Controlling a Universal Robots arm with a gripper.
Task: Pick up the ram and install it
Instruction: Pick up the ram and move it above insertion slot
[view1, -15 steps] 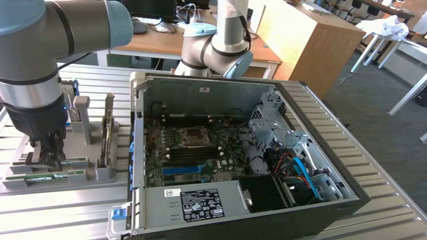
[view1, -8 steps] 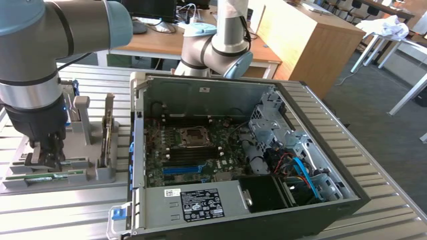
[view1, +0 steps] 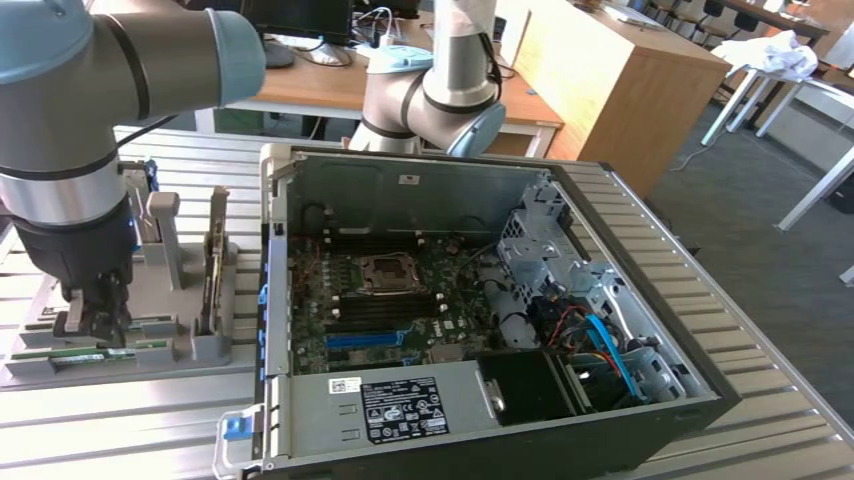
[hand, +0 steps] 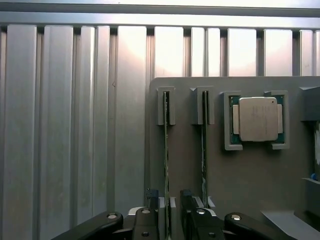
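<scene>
Ram (hand: 166, 150) on edge in its holder (hand: 250, 180), hand (hand: 170, 202) vertical over it, fingers (hand: 186, 199) apart either side.

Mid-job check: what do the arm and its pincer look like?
The arm has silver-grey tubular links, pale blue joint caps and a black wrist section. The pincer is black, its fingers carrying small silver screw heads.
</scene>
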